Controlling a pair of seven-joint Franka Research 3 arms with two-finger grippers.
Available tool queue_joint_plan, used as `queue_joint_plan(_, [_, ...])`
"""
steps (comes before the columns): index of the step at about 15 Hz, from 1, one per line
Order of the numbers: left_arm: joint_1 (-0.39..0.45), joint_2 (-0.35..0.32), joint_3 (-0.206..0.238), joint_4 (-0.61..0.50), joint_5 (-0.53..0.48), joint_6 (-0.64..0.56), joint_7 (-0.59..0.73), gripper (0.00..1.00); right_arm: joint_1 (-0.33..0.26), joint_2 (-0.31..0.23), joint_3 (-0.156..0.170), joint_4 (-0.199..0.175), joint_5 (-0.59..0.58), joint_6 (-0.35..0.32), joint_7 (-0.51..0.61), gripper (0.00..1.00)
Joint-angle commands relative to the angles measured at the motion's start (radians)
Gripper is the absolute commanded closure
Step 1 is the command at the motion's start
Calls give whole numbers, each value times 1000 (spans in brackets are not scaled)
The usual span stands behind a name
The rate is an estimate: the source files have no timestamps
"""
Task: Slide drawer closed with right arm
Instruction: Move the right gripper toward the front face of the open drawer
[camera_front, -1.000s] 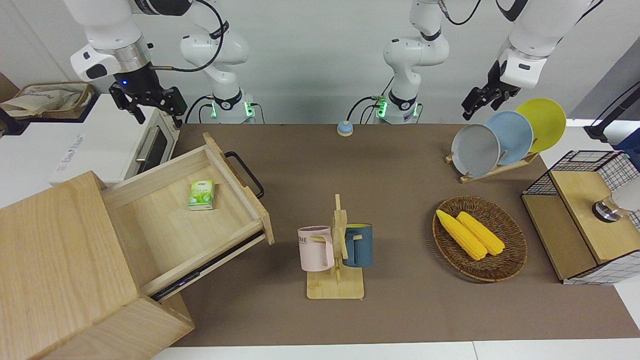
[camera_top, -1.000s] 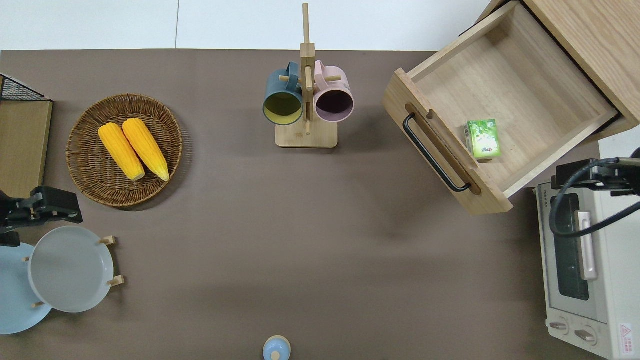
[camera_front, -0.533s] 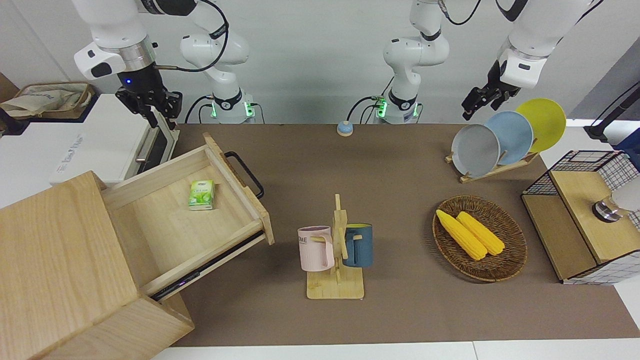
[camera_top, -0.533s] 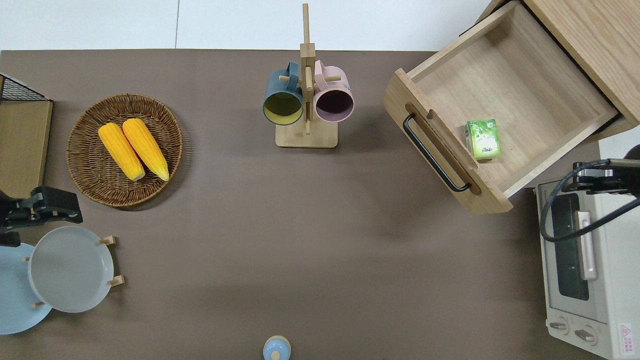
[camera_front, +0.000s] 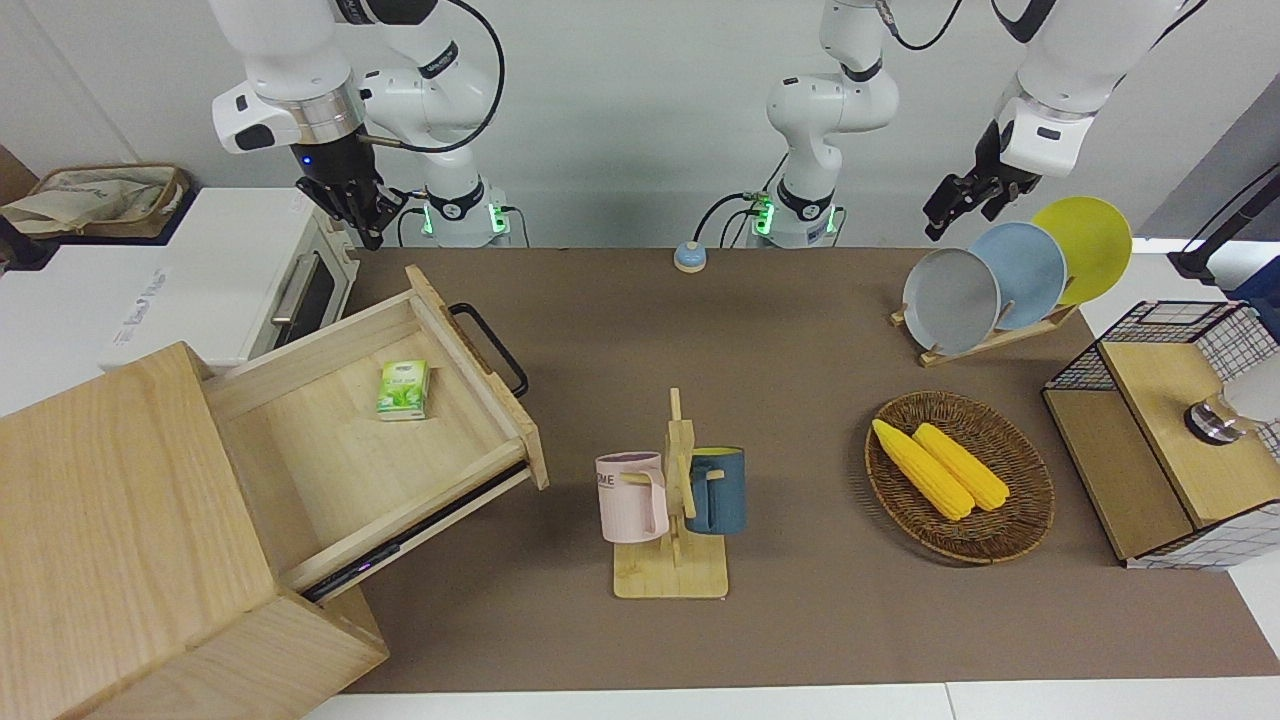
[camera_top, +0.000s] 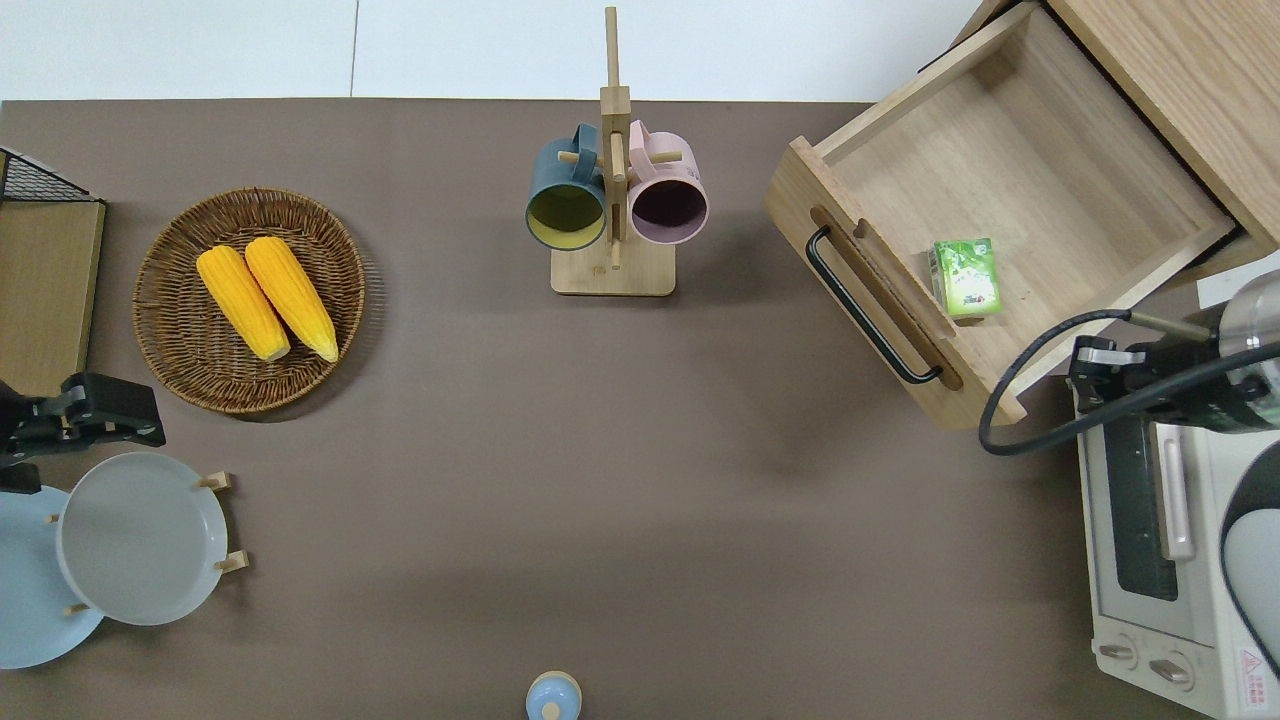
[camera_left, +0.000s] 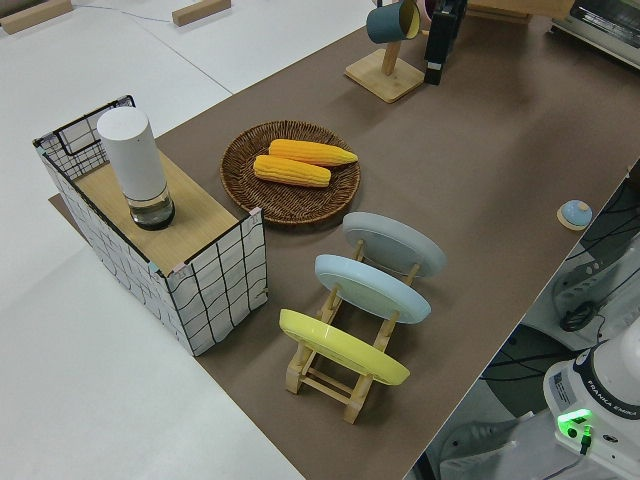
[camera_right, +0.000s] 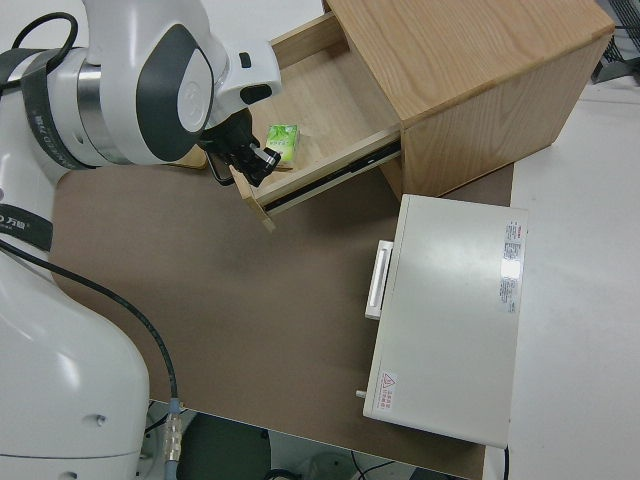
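Drawer (camera_top: 1010, 190) stands pulled out of the wooden cabinet (camera_top: 1190, 90), black bar handle (camera_top: 868, 306) toward the table's middle; a green carton (camera_top: 966, 277) lies inside near the front panel; right gripper (camera_top: 1090, 362) is over the toaster oven's (camera_top: 1170, 560) corner, just beside the drawer's nearer corner; left arm parked.

2 corn cobs (camera_front: 940, 467) in a wicker basket (camera_front: 1020, 530), 2 mugs (camera_front: 670, 492) on a rack

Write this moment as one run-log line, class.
stage: approach | drawer: open, green packet inside | right gripper: over toaster oven corner, off bar handle | left arm: parked
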Motion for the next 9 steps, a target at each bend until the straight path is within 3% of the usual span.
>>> queue_joint_plan(1, [-4,-8,5,0,-4,-2,10,7,7,-1,11,9,74,-27,103,1000])
queue_joint_plan(5, [-4,-8,5,0,-4,-2,10,7,10,-5,92,0,111,-26,306,1000])
queue_joint_plan(7, [-4,-8,5,0,-4,-2,10,7,40,-5,115,-31,121,-7,402,1000])
queue_joint_plan(9, [-4,-8,5,0,-4,-2,10,7,66,-5,129,-63,130,57,529,1000])
